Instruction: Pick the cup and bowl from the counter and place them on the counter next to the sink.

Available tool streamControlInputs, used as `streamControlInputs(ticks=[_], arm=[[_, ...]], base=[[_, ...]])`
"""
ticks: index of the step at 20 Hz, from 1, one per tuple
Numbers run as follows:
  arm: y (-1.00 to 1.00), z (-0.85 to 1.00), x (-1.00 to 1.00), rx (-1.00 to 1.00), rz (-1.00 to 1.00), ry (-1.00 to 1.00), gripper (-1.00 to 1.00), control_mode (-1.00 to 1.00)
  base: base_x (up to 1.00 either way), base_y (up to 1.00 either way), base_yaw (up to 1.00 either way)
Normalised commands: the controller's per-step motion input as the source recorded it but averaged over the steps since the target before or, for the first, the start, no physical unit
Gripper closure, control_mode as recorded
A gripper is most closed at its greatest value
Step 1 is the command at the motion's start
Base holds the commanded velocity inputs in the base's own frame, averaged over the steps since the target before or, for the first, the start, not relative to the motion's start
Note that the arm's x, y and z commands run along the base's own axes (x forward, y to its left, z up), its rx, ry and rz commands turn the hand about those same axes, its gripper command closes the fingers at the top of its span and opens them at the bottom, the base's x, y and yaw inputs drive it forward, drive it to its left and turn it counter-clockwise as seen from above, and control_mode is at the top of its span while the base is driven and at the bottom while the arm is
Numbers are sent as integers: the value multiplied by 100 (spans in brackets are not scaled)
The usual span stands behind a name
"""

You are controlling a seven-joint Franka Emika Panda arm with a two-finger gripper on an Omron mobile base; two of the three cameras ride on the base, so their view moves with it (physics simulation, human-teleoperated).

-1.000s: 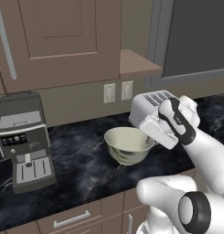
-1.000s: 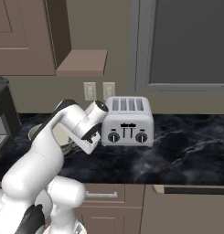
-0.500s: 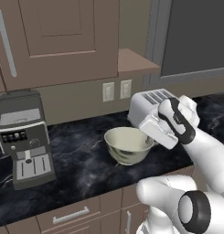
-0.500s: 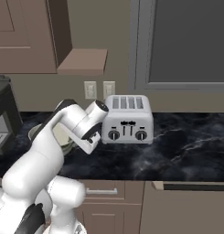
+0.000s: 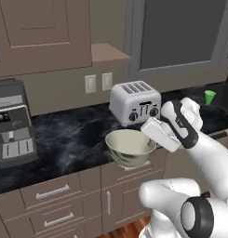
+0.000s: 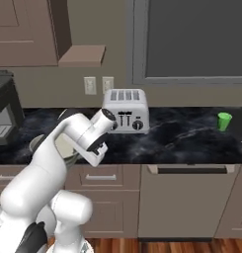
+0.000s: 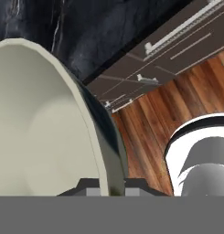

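Bowl: the cream-white bowl (image 5: 130, 148) hangs off the counter's front edge, in front of the toaster and a little to its left, over the drawer fronts rather than resting on the stone. Its inside looks bare, nothing in it that I can make out.
Gripper: the gripper (image 7: 112, 188) has its two dark tips on either side of the bowl's rim, one inside and one outside, pinching the wall; in the left base view the hand meets the bowl's right edge.
Cup: the green cup (image 6: 224, 121) stands upright on the counter, well to the right of the toaster; from here its contents cannot be seen.
Toaster: the silver four-slot toaster (image 6: 125, 109) sits against the back wall, just right of the two wall outlets (image 6: 98, 85).
Counter: the black veined counter (image 6: 181, 138) runs left and right of the toaster.
Coffee machine: a coffee machine (image 5: 12, 124) stands on the counter, well left of the toaster.
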Motion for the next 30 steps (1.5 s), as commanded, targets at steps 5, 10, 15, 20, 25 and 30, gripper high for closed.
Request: streamControlInputs(ticks=[5,10,15,20,25,30], arm=[[0,0,0,0,0,0,100,100],[0,0,0,0,0,0,100,100],[0,0,0,0,0,0,100,100],[0,0,0,0,0,0,100,100],[0,0,0,0,0,0,100,100],[0,0,0,0,0,0,100,100]], base=[[0,-100,-9],[3,-100,-9],[23,-100,-5],[26,-100,-3],[30,-86,-1],[67,-40,10]])
